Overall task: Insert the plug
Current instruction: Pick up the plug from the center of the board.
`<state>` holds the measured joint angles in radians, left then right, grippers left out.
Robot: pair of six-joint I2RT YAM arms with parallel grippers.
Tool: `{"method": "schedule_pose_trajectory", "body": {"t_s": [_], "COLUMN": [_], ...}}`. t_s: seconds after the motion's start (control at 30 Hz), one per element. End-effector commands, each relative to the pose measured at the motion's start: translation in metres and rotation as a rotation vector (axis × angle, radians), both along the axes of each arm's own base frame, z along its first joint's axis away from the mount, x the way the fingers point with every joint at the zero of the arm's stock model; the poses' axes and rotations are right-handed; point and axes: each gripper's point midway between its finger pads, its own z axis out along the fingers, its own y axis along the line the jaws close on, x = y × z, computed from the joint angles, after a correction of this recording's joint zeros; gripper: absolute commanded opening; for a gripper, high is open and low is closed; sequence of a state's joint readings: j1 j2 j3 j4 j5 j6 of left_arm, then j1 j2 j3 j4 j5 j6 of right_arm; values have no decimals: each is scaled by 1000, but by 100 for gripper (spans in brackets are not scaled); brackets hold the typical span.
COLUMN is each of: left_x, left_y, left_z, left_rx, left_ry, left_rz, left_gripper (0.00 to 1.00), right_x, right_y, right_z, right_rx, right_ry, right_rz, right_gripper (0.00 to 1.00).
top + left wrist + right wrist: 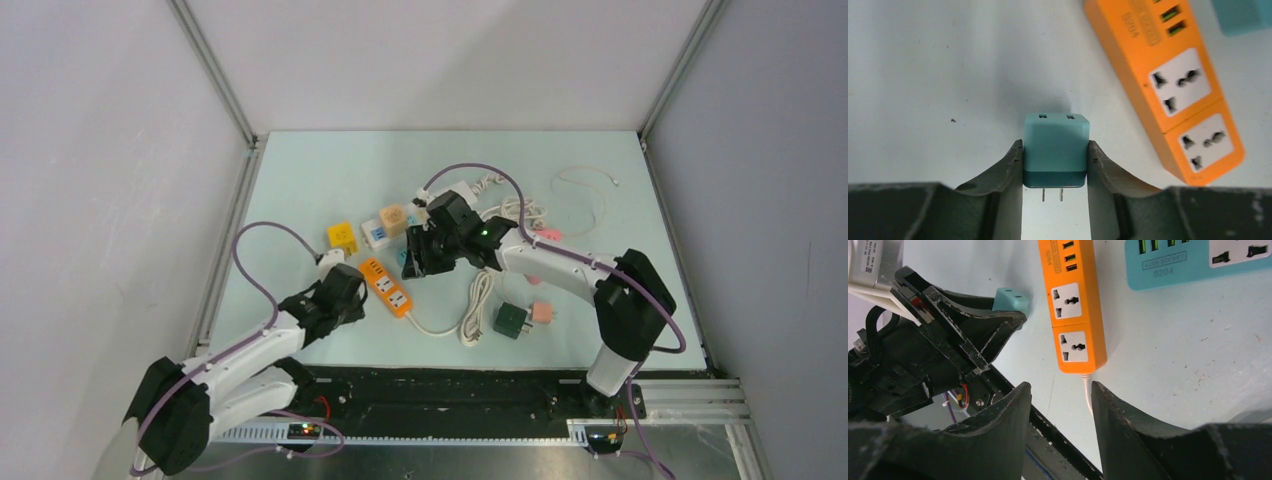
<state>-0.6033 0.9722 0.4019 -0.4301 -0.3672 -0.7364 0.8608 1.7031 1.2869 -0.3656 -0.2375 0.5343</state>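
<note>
My left gripper [1055, 150] is shut on a teal plug adapter [1056, 142], gripping its two sides, with its two metal prongs pointing back toward the wrist. The orange power strip [1168, 85] lies on the table just right of it, with two universal sockets facing up. In the top view the left gripper [345, 285] sits just left of the orange strip [386, 287]. My right gripper [1060, 390] is open and empty above the cord end of the strip [1073, 305]. It also sees the teal plug [1010, 299] in the left fingers.
A light blue power strip [1198, 260] lies beside the orange one. Yellow [342, 237] and peach [394, 218] cube adapters and a white power strip sit behind. A dark green adapter [511, 320], a pink one [543, 312] and a coiled white cord [478, 305] lie front right.
</note>
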Motion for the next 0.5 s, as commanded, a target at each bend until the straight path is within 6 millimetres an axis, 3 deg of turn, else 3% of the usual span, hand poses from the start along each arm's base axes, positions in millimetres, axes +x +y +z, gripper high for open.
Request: {"method": "schedule_pose_trajectory", "body": {"t_s": [0.0,0.13,0.27,0.37,0.47], "left_x": [26,34,34,28,24], "left_y": [-15,-28,-68,-89,-95], "left_z": [46,83,123,139,152], "left_rx": [7,-18,-100,-83,-77], "left_ry": [-166,-293,-460,-552,-601], "left_rz": [-90,-176,-362,-502,-564], "left_gripper": [1,0,0,0,0], "right_x": [-11,-18,-26,-30,-20], "right_y": [3,1,-4,-13,-32], "right_z": [35,48,63,78,92], "right_rx": [119,167,195,225,261], "right_ry": [14,9,-20,-35,-44], "right_rz": [72,153,203,223,181], "right_gripper": [54,59,67,71,71]}}
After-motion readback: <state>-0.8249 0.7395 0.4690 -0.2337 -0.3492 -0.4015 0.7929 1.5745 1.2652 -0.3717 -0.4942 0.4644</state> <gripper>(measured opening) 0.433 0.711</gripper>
